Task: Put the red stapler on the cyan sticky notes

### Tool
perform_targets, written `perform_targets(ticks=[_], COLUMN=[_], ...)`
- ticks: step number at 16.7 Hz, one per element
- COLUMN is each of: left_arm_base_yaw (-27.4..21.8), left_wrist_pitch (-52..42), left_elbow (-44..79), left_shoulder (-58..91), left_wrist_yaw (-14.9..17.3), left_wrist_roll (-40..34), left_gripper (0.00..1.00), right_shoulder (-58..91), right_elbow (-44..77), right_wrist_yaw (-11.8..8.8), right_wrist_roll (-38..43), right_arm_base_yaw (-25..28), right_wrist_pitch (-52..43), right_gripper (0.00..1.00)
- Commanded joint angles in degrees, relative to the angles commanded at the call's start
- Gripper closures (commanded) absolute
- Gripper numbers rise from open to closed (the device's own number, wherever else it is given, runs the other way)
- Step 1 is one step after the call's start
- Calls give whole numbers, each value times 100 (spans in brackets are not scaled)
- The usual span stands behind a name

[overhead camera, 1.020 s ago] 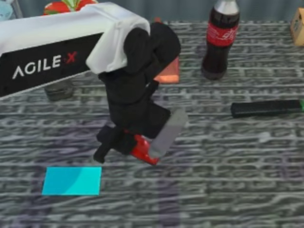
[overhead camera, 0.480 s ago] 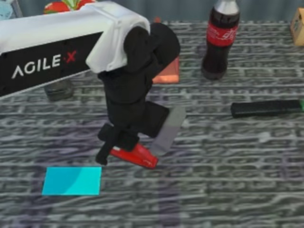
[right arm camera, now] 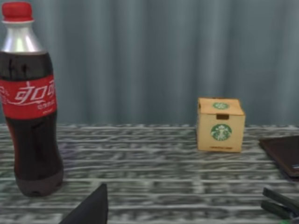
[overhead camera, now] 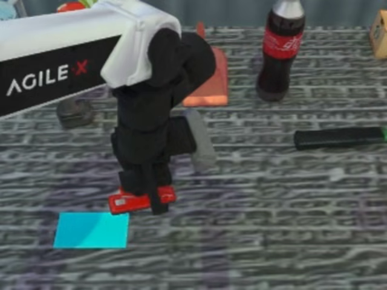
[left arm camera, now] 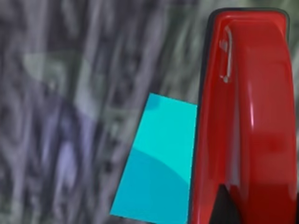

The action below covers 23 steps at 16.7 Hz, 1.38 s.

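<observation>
My left gripper is shut on the red stapler and holds it level, lengthwise left to right. The stapler hangs just beyond the far right corner of the cyan sticky notes, which lie flat near the table's front left. In the left wrist view the glossy stapler fills one side, gripped across its body by the left gripper. The cyan sticky notes lie below it, partly hidden behind it. My right gripper is outside the top view, and only a dark corner of it shows.
A cola bottle stands at the back right, with a black marker lying in front of it. A salmon scoop sits behind my left arm and a dark round object under it. A tan box stands far right.
My left gripper has turned and moved left toward the cyan sticky notes. The stapler swung from slanting to lying left to right, and now sits nearer the pad's corner.
</observation>
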Motion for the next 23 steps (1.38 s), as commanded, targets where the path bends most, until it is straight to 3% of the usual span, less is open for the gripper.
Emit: perform_targets(ticks=[7, 14, 18, 23], left_arm_base_yaw=[433, 891, 1173, 1406], left_wrist_pitch=[-271, -79, 325, 749], left_elbow=[-561, -1074, -1340, -1553], left_shoulder=[-341, -696, -1068, -1432], left_wrist_yaw=[-171, 9, 228, 442], left_wrist_roll=[-5890, -11370, -13550, -14922], left_gripper=[100, 100, 100, 100], right_shoulder=[0, 0, 0, 0], right_elbow=[0, 0, 0, 0], right_wrist_yaw=[0, 0, 0, 0], right_wrist_roll=[0, 0, 0, 0], right_arm_base_yaw=[0, 0, 0, 0], right_wrist_pitch=[0, 0, 0, 0], right_gripper=[0, 0, 0, 0])
